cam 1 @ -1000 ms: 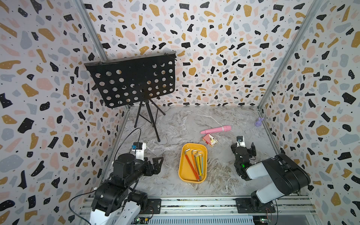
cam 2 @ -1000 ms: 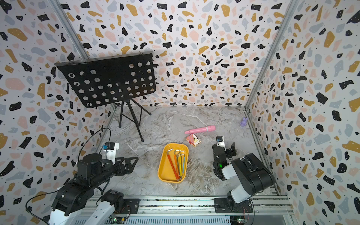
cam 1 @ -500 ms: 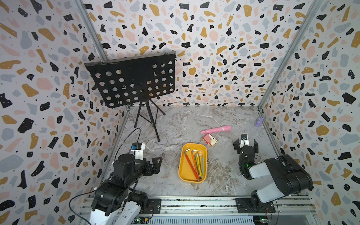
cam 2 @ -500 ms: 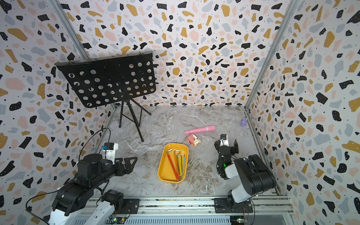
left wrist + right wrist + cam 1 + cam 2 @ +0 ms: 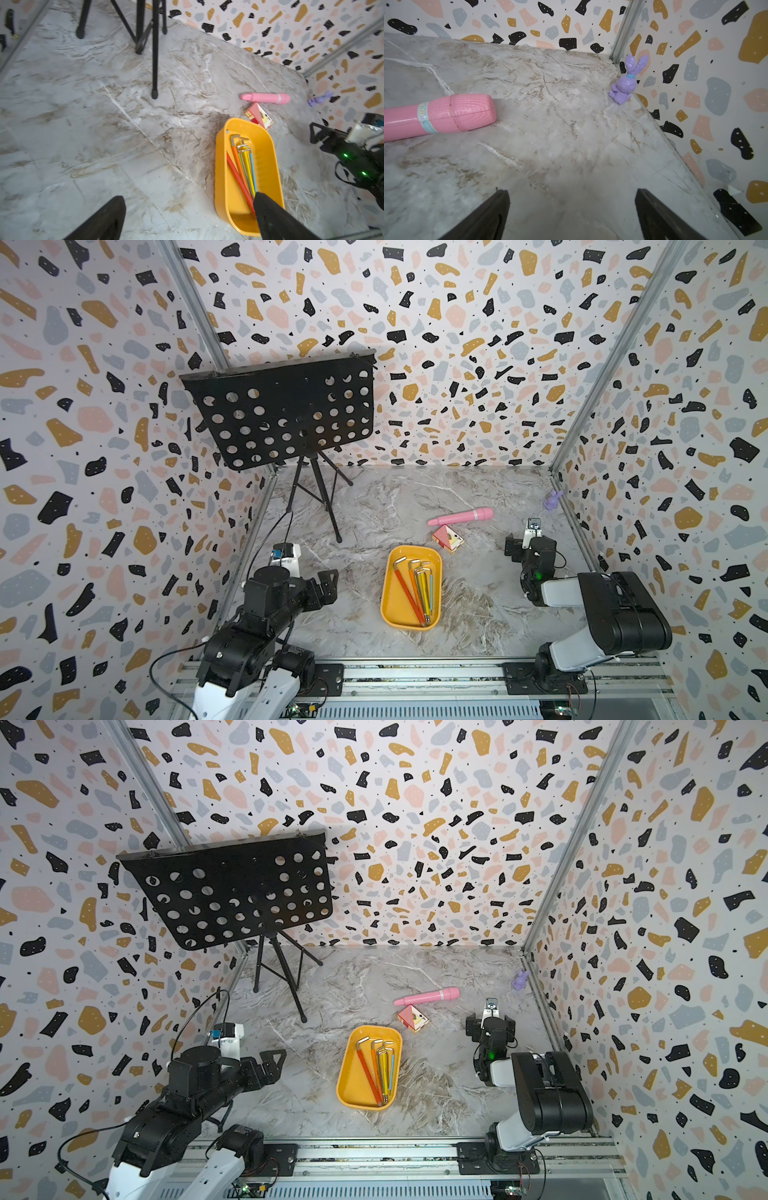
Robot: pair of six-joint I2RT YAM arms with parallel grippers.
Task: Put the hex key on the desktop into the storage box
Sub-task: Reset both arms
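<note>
Both wide open, holding nothing: left end effector (image 5: 330,585), right end effector (image 5: 527,542), flanking storage box (image 5: 390,597) w/ hex keys (image 5: 420,589) inside.

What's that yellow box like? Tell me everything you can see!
The yellow box is a shallow, smooth, plastic-looking tray with rounded corners and low walls. It lies flat, open side up, on the marble table. Red, orange, yellow and blue hex keys lie inside, bunched toward one long side. A small rectangular box sits just beyond a far corner.
</note>
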